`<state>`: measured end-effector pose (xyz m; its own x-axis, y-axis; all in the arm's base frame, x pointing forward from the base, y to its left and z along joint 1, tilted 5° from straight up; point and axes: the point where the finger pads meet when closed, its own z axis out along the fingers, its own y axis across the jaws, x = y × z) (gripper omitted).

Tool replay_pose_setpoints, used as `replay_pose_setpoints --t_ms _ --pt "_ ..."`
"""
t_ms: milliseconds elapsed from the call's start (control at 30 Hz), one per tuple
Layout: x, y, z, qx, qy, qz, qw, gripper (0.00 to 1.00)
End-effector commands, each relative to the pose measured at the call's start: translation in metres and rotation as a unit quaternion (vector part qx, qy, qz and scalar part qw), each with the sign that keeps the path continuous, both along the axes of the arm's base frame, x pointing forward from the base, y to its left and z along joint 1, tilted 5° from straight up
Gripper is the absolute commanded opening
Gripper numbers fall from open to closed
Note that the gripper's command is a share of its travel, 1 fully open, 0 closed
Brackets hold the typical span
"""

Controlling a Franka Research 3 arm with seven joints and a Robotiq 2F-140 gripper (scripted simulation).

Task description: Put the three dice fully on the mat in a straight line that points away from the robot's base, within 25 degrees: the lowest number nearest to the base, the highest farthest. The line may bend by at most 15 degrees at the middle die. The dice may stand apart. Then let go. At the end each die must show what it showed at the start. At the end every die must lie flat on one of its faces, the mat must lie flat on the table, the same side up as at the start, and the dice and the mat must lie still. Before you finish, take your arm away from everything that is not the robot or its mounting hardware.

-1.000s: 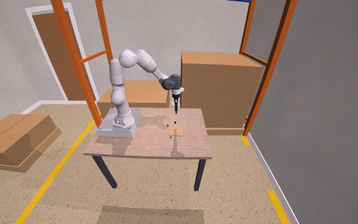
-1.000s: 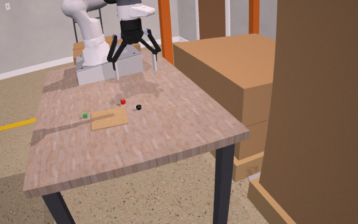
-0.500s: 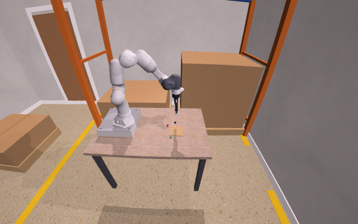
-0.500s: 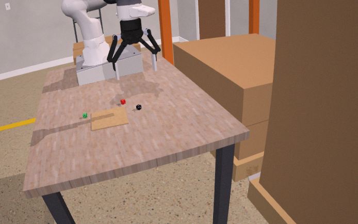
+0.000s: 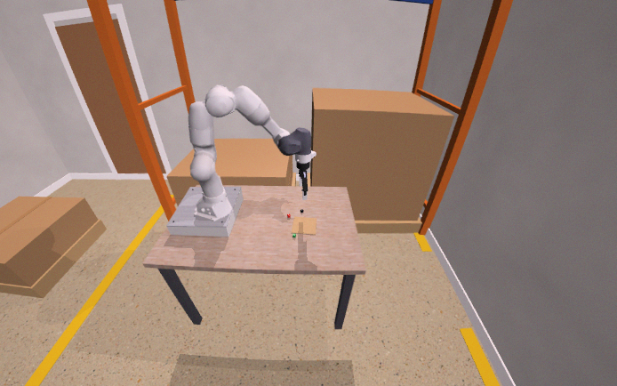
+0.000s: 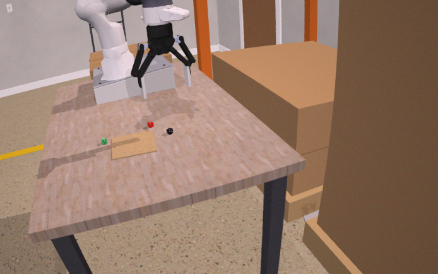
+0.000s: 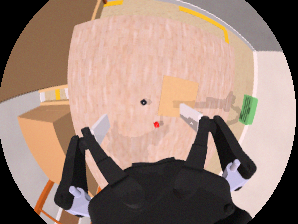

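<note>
We see the mat (image 5: 309,225) (image 6: 134,149) (image 7: 178,95) lying flat, bare of dice, with the green die (image 5: 294,236) (image 6: 103,141) just beside it. The black die (image 5: 301,211) (image 6: 169,131) (image 7: 144,102) and red die (image 5: 288,216) (image 6: 150,124) (image 7: 156,124) sit off it too, presumably awaiting sorting. Beyond and above them, our gripper (image 5: 304,197) (image 6: 166,88) (image 7: 144,115) hangs released, fingers wide, probably high to spare the dice.
</note>
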<state>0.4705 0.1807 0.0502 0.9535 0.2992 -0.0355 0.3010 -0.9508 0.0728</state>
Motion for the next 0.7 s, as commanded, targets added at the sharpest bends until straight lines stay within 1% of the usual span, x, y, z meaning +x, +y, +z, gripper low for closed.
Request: replay_pose_setpoints --t_ms 0,400,433,667 --pt "0.0000 0.0001 -0.0003 0.001 0.001 0.018 1.000 1.00" --pt "0.0000 0.0001 -0.0003 0.001 0.001 0.018 1.000 1.00" --pt "-0.0011 -0.0015 -0.0022 0.001 0.006 0.079 0.997 1.00" --pt "-0.0011 -0.0015 -0.0022 0.001 0.006 0.079 0.997 1.00"
